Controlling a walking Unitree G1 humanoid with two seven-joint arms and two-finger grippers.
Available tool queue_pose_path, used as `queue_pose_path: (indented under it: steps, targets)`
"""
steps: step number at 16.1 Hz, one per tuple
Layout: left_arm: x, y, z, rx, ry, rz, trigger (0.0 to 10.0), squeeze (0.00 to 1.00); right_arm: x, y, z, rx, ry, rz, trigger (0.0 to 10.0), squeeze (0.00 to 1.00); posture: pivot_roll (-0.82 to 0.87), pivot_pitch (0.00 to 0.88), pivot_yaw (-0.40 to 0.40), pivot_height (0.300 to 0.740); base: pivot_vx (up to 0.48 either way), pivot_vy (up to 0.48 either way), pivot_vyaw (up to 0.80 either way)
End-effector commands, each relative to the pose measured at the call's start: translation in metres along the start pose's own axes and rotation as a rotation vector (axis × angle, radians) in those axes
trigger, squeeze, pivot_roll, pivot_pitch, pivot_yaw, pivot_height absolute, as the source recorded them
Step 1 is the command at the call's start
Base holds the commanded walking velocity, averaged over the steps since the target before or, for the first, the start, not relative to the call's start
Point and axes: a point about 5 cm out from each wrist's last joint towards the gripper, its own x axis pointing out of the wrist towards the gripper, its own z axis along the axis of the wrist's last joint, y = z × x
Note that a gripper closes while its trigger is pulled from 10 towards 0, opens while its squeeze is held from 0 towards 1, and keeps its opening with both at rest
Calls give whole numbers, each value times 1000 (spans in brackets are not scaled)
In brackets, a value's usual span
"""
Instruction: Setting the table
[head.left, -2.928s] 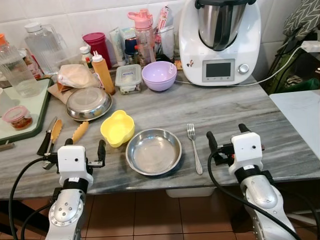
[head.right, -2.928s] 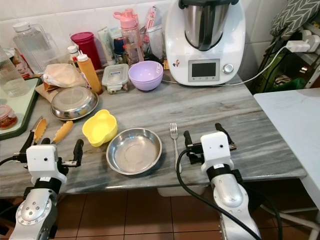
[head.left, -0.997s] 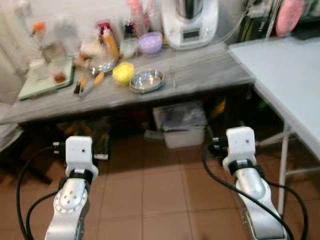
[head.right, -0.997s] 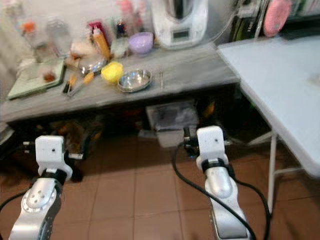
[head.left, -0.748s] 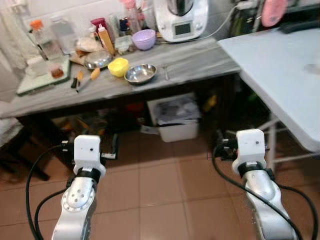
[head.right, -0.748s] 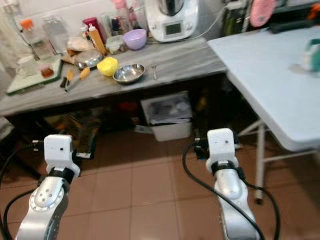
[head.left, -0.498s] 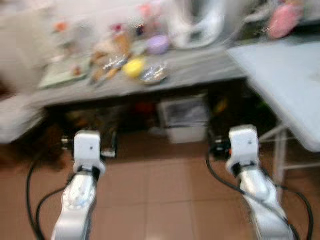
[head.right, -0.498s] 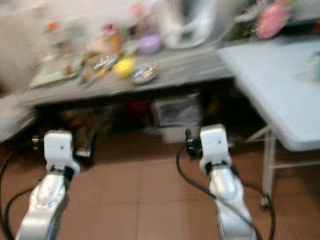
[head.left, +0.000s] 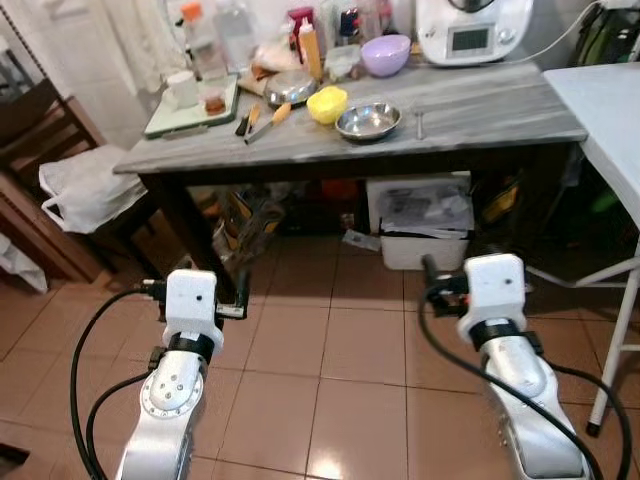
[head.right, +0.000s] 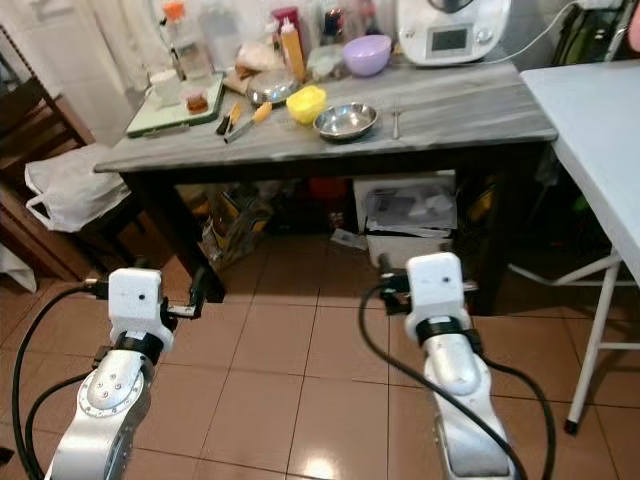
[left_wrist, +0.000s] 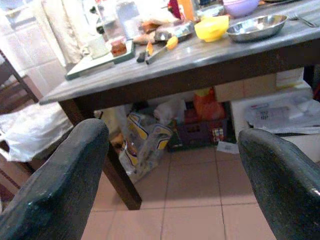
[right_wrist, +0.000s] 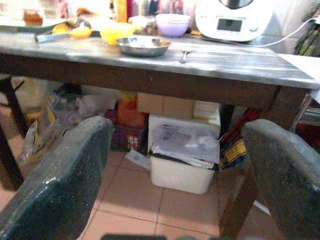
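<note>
Place: a home kitchen
Worktop: grey marble-patterned table (head.left: 480, 108) on dark legs; white wall tiles behind it
Appliance: white kitchen blender-cooker (head.left: 472, 22) with a small screen
Tableware: steel plate (head.left: 368, 121); yellow bowl (head.left: 327, 103); purple bowl (head.left: 385, 54); fork (head.left: 419, 122); sauce bottle (head.left: 309, 50)
Floor: terracotta tiles (head.left: 330, 370); a white bin (head.left: 420, 226) and bags under the table

The table (head.left: 480, 100) is showing grey streaked stone on dark legs. A yellow bowl (head.left: 327, 104) is sitting at nine o'clock of a silver plate (head.left: 368, 122), a lilac bowl (head.left: 385, 54) at twelve. The floor (head.left: 330, 360) is showing terracotta tiles. Both claws' fingers (left_wrist: 55, 185) are looking black.
</note>
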Motion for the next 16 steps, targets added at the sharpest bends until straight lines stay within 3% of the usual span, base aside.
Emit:
queue_pose_path:
  steps: [1, 3, 7, 11, 16]
  targets:
    - [-4, 8, -8, 15, 24, 13, 10000, 0, 2, 8, 1, 34, -2, 15, 10000, 0, -277, 12, 157, 740, 0, 0, 0]
    - [-7, 10, -16, 30, 43, 12, 10000, 0, -3, 10, -8, 43, 32, 27, 10000, 0, -268, 15, 150, 740, 0, 0, 0]
    - [-17, 11, -37, 33, 113, 13, 10000, 0, -21, -10, -33, 39, 134, -19, 10000, 0, -296, 29, 150, 740, 0, 0, 0]
    - [-9, -23, -38, -31, 95, -50, 10000, 0, -33, -32, -38, -16, 190, -9, 10000, 0, -362, 63, 58, 740, 0, 0, 0]
    - [-21, -39, -50, -95, 131, -16, 10000, 0, -31, -42, -30, -75, 201, 58, 10000, 0, -365, 74, -58, 740, 0, 0, 0]
